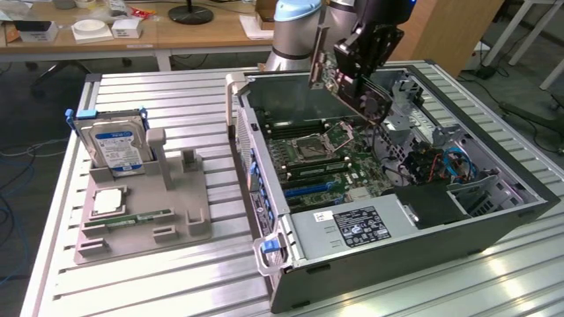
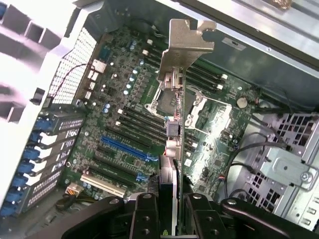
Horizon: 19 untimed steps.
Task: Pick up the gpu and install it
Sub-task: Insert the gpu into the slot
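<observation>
gpu (image 1: 348,86): held on edge, tilted, above the open computer case (image 1: 397,251) and clear of the motherboard (image 2: 119,89). Your gripper (image 2: 168,209) is closed partway, clamping the card's upper edge, which leaves the silver bracket (image 2: 191,40) and lower edge free toward the board.

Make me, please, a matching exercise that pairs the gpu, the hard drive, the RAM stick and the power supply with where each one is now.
1. gpu
2. hard drive
3. RAM stick
4. power supply

A. lying flat on the grey holder
B. set inside the computer case
C. held in the gripper above the open computer case
D. standing upright in the grey holder

Pairs: 1-C, 2-D, 3-A, 4-B.
</observation>
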Available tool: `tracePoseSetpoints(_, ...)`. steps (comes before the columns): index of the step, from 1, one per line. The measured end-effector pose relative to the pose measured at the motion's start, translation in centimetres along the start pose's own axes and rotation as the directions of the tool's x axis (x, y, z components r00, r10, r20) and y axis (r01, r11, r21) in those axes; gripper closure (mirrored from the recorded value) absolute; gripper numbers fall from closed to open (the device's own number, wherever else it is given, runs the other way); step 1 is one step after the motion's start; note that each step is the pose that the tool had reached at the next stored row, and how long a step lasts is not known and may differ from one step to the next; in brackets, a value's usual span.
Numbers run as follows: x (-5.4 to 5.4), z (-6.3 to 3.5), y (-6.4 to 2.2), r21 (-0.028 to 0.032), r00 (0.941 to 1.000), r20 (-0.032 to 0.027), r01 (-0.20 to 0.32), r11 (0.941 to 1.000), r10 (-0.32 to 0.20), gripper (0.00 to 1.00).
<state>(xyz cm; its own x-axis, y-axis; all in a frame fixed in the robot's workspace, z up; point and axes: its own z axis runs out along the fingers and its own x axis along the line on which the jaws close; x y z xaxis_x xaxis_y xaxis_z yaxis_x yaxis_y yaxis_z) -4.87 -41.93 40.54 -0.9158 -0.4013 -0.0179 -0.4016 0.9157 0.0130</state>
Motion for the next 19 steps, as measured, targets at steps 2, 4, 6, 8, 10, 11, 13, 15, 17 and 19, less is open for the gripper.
tracePoseSetpoints(2,0.00,0.00,0.00,-0.0004,0.9997,-0.0002,0.024,0.9997,-0.024,0.73)
tracePoseSetpoints(4,0.00,0.00,0.00,-0.0008,0.9990,-0.0005,0.046,0.9990,-0.046,0.73)
tracePoseSetpoints(6,0.00,0.01,0.00,-0.0013,0.9977,-0.0008,0.068,0.9977,-0.068,0.73)
tracePoseSetpoints(8,0.00,0.01,0.00,-0.0018,0.9957,-0.0011,0.093,0.9957,-0.093,0.73)
tracePoseSetpoints(10,0.00,0.01,0.00,-0.0022,0.9931,-0.0013,0.117,0.9931,-0.117,0.73)
tracePoseSetpoints(11,0.00,0.01,0.00,-0.0025,0.9915,-0.0015,0.130,0.9915,-0.130,0.73)
tracePoseSetpoints(13,0.00,0.01,0.00,-0.0030,0.9876,-0.0018,0.157,0.9876,-0.157,0.73)
tracePoseSetpoints(15,0.00,0.02,0.00,-0.0036,0.9824,-0.0021,0.187,0.9824,-0.187,0.73)
tracePoseSetpoints(17,0.00,0.02,0.00,-0.0043,0.9767,-0.0022,0.215,0.9767,-0.215,0.73)
tracePoseSetpoints(19,0.00,0.02,0.00,-0.0049,0.9710,-0.0024,0.239,0.9710,-0.239,0.73)
